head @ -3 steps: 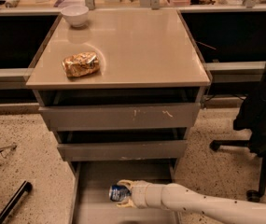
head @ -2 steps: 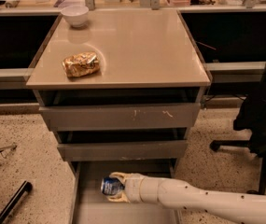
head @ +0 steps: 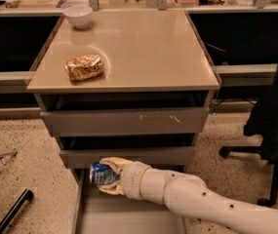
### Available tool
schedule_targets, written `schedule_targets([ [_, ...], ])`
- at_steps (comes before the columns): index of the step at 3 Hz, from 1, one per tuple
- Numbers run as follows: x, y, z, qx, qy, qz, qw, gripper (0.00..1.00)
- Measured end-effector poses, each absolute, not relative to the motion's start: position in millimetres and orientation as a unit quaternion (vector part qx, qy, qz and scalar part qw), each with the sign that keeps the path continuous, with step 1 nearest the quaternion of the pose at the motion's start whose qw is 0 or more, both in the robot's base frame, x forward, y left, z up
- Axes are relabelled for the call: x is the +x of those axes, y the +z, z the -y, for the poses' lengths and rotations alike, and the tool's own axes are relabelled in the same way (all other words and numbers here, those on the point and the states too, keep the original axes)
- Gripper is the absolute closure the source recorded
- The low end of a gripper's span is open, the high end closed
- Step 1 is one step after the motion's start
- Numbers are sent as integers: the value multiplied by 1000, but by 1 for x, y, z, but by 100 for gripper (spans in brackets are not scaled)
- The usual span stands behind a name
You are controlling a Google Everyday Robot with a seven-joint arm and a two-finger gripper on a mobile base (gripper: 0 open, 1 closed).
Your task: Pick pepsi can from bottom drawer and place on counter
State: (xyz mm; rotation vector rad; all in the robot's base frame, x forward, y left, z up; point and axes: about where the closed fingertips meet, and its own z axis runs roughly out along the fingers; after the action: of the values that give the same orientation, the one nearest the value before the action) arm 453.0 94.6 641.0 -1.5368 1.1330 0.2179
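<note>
The pepsi can (head: 99, 173), blue with white markings, is held on its side above the open bottom drawer (head: 129, 217), just in front of the middle drawer's front. My gripper (head: 107, 175) is shut on the can, its tan fingers above and below it, on the end of the white arm that comes in from the lower right. The beige counter (head: 143, 52) tops the grey cabinet above.
A golden-brown snack bag (head: 84, 67) lies on the counter's left front. A white bowl (head: 77, 16) stands at its back left. A black office chair (head: 275, 116) stands to the right. A black bar (head: 11, 212) lies on the floor at lower left.
My gripper has lifted the can up and to the left, from the drawer floor to the level of the middle drawer's front.
</note>
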Motion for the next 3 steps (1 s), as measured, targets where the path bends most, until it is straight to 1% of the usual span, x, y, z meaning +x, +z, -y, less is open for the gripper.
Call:
schedule_targets([
  [1,453,640,-94,-656,93,-484,572,100],
  [2,456,685,-103,-662,85,-461,584,100],
  [3,465,768,-121,-673,62,-438,593,100],
])
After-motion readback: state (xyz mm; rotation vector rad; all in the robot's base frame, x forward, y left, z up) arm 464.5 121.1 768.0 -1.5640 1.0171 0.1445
